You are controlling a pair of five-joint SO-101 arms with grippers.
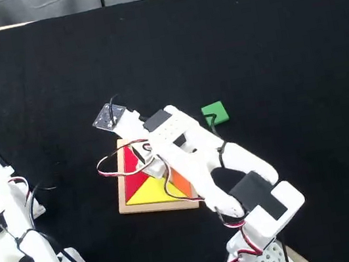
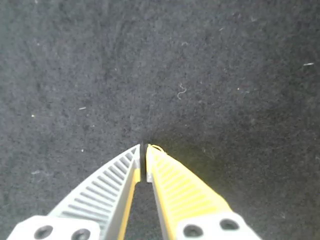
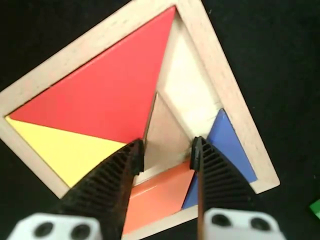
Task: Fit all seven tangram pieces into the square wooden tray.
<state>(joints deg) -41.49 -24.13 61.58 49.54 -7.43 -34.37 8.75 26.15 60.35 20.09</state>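
Tray (image 3: 216,65) shows a bare gap along its rim — right gripper (image 3: 166,147) is open around the pale triangle (image 3: 162,125) beside it.

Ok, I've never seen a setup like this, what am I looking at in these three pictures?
These are two small white robot arms at a black table. One picture looks down from above; the others come from a camera on each wrist. The right end effector, over the square wooden tray, is open around a pale triangle beside the red triangle, yellow triangle, orange piece and blue triangle. A green square lies outside. The left end effector is shut and empty.
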